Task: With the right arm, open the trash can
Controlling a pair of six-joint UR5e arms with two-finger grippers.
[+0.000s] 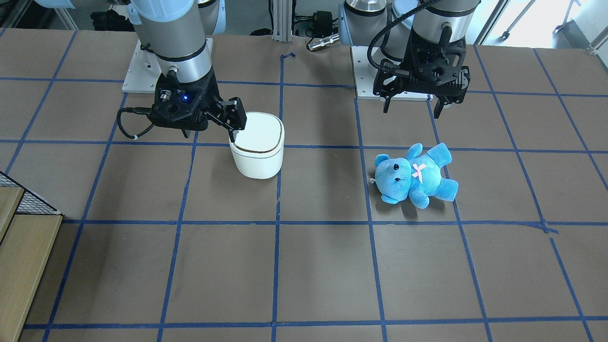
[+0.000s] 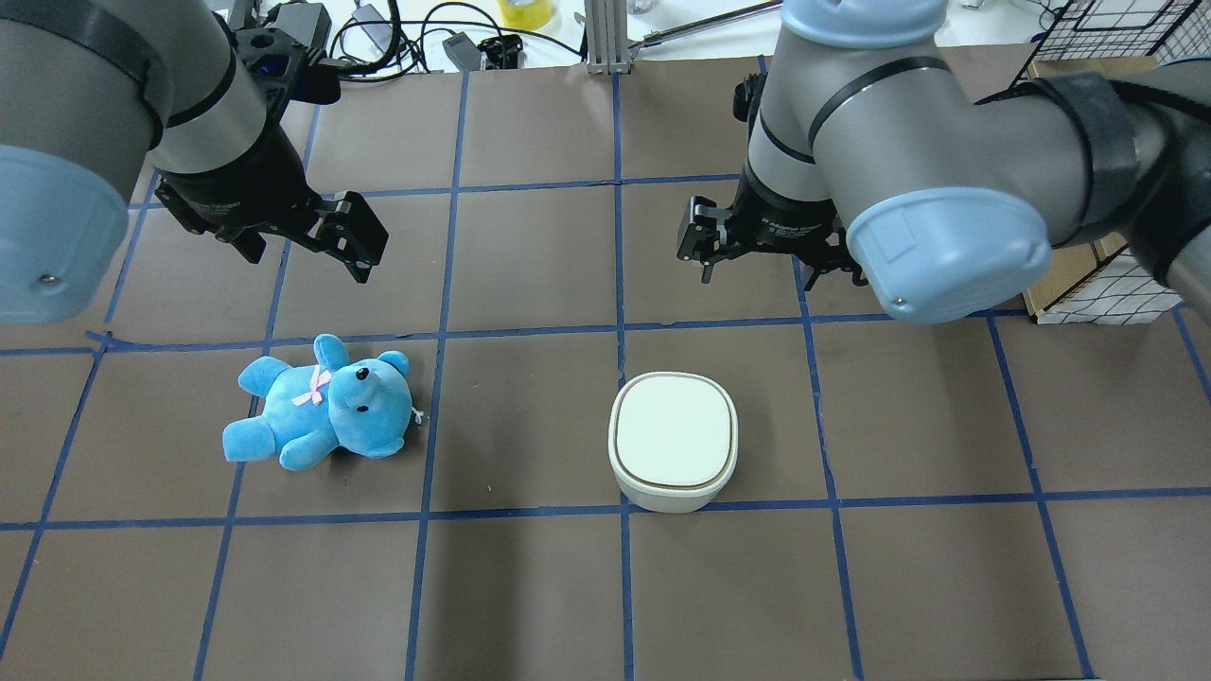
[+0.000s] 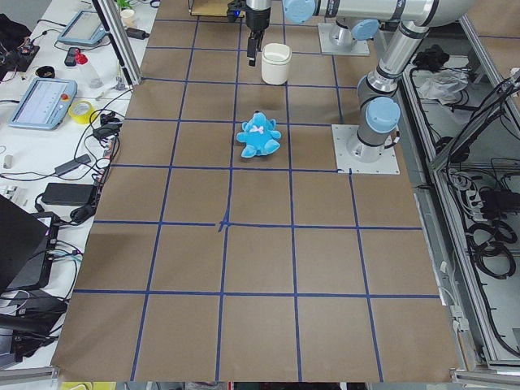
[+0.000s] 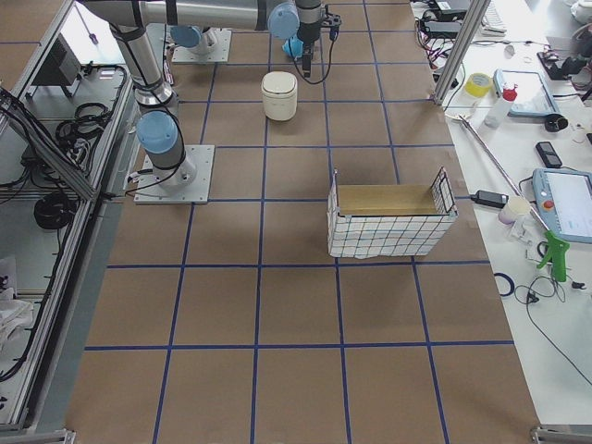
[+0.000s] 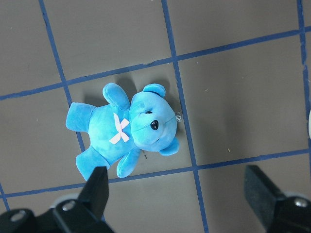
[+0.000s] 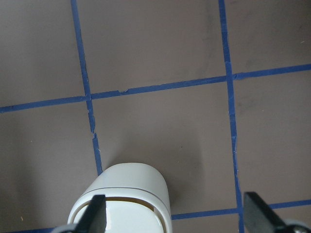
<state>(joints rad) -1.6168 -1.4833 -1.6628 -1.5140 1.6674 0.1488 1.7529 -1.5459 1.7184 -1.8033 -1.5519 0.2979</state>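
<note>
1. The trash can (image 2: 674, 440) stands on the brown table (image 1: 304, 266), on the right arm's side. It is well apart from the blue bear (image 1: 415, 175). Its lid (image 1: 259, 133) lies flat and shut.
2. The right gripper (image 1: 209, 130) is just beside the can. Its jaws are spread wide and there is nothing in them. One finger (image 1: 236, 118) hangs well above the rim of the can. In the right wrist view that finger is over the lid's edge. It does not touch.
3. The left gripper (image 1: 411, 113) is also spread wide and holds nothing. It hovers over the bear, far from the can, which is a good place for it.
4. I think the step now is to get that one fingertip onto the lid's edge, so the lid can flip up.
5. To do it well, go slow.
6. Catch the lid, not the wall of the can. The can looks light, so a push from the side could slide it or tip it.
7. Lift in a soft curve, the way the lid swings. I cannot see where the hinge is.
</note>
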